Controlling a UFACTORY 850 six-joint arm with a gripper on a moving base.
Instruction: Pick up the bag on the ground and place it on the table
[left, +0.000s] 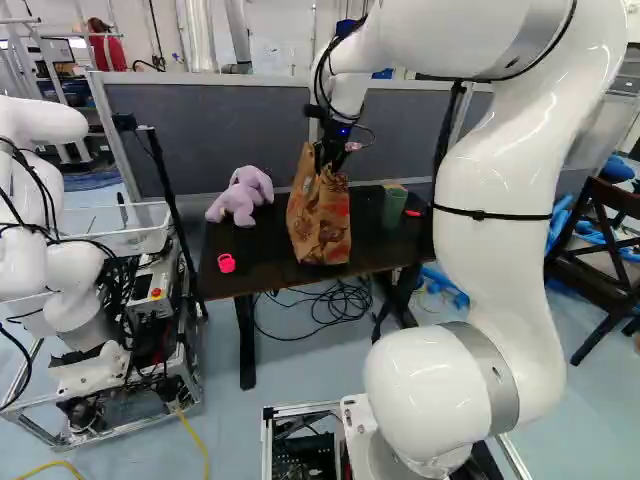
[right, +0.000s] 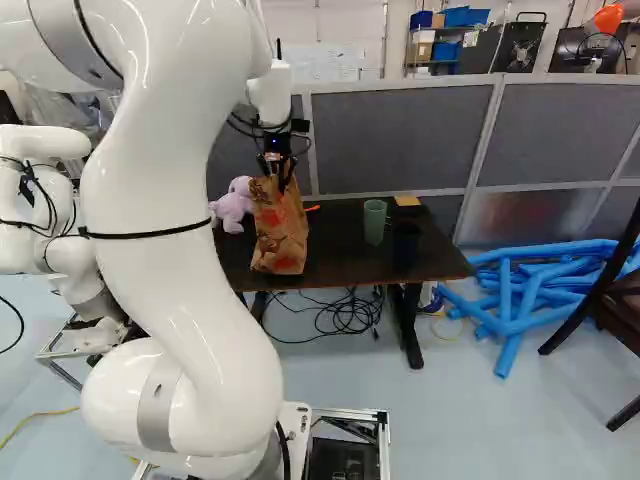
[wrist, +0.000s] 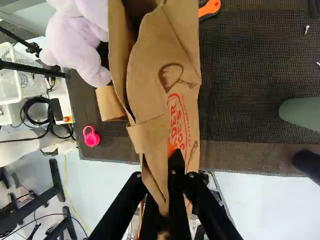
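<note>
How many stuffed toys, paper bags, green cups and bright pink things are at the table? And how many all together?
Stuffed toy: 1
Paper bag: 1
Green cup: 1
Bright pink thing: 1
Total: 4

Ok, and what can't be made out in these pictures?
Inside of the bag: wrist view, hidden by its paper walls.
Rest of the orange thing: wrist view, hidden by the bag.
Pale bits on the table: wrist view, too small.
Dark thing near the green cup: wrist view, cut off by the edge.
</note>
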